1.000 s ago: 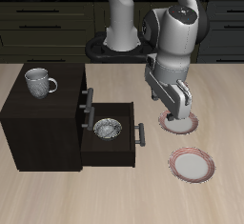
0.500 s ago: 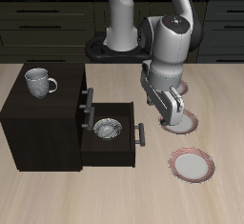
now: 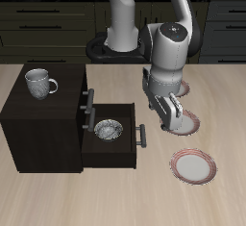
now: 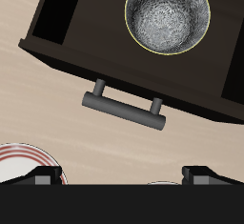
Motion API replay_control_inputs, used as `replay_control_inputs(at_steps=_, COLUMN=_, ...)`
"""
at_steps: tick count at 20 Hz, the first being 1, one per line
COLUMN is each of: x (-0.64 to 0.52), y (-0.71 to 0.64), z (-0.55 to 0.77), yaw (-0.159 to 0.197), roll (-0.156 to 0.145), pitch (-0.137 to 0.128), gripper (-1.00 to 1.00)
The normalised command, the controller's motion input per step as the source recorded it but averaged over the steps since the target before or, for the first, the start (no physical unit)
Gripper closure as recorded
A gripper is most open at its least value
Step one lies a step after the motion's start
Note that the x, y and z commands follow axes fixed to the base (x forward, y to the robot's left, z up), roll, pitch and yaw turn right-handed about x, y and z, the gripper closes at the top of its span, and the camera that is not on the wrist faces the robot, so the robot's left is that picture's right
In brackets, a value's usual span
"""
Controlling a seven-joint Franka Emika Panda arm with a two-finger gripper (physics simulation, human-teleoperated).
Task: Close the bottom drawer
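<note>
Claw: the grey two-finger gripper (image 3: 176, 117) hung released, grasping nothing.
Drawer: the dark brown wooden bottom drawer (image 3: 113, 147) stood open near it.
Handle: the dark grey bar handle (image 4: 124, 105) faced the fingertips, apart.

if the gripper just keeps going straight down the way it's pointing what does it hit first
Probably the bare table just outside the bottom drawer, near its handle; the gripper points downward, though depth is unclear.

The light wooden table (image 3: 125, 196) carries a dark brown cabinet (image 3: 43, 124) off to one side of the gripper (image 3: 176, 114). Near the gripper lies one red-rimmed plate (image 3: 183, 124); a second plate (image 3: 193, 165) sits nearer the front edge.
</note>
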Motion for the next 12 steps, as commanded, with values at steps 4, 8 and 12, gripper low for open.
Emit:
replay_control_inputs(at_steps=4, x=0.07, y=-0.02, z=-0.4, yaw=0.0, roll=0.01, pitch=0.051, gripper=-1.0)
replay_control_inputs(at_steps=8, x=0.1, y=-0.01, z=-0.29, yaw=-0.011, roll=0.0, pitch=0.054, gripper=-1.0)
replay_control_inputs(at_steps=12, x=-0.04, y=0.0, z=-0.14, yaw=-0.033, roll=0.015, pitch=0.012, gripper=-1.0)
